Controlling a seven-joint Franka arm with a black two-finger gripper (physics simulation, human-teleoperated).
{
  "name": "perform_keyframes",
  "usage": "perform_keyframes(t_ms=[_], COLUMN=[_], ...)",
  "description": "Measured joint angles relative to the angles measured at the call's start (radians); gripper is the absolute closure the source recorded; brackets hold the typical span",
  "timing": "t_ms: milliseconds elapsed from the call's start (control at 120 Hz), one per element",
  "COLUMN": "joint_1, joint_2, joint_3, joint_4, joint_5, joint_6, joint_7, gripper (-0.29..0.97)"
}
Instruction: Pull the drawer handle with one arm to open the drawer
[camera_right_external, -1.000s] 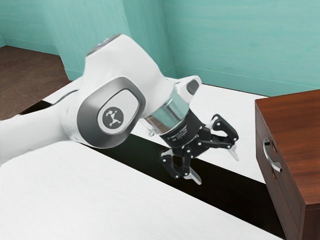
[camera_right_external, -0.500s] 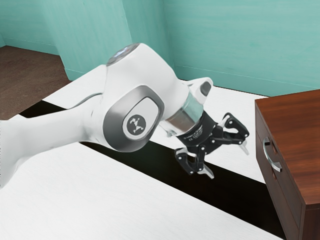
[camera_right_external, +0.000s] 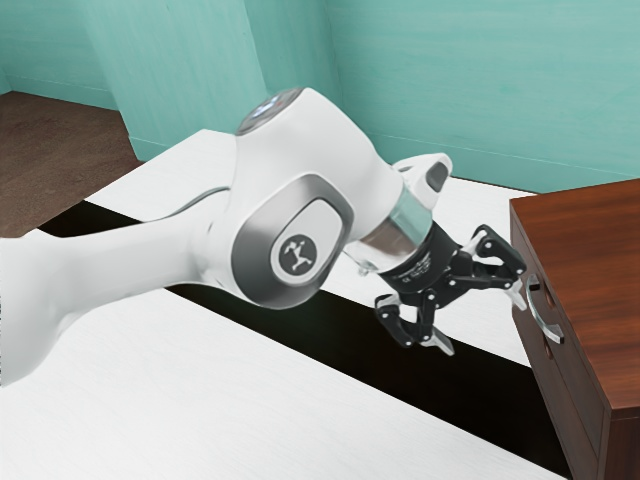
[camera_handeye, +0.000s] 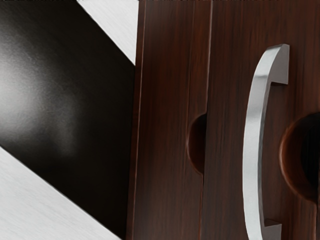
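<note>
exterior view: drawer (camera_right_external: 527, 262) seemingly shut — spread gripper (camera_right_external: 482, 322) beside its handle (camera_right_external: 545, 316).

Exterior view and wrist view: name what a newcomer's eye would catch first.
The bulky white and grey robot arm dominates the exterior view, reaching in from its left. Its black two-finger end effector hangs open close to the curved silver metal handle on the dark brown wooden drawer cabinet at the exterior view's right.
</note>
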Motion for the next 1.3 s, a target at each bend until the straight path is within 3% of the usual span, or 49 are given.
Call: perform_keyframes(t_ms=[450,900,1033,1300], joint_1=[0.032,-0.01,-0.067,-0.083], joint_2=[0.045,0.088,0.106,0.106], joint_3=[0.003,0.017,0.075,0.098], joint_4=[-0.016,-0.012,-0.01,-0.013], joint_5=[-0.077,-0.084,-0.084,-0.08], joint_6=[0.108,0.157,0.162,0.161], joint_7=[0.007,0.012,0.013,0.014], gripper=[0.0,0.0,0.0,0.0])
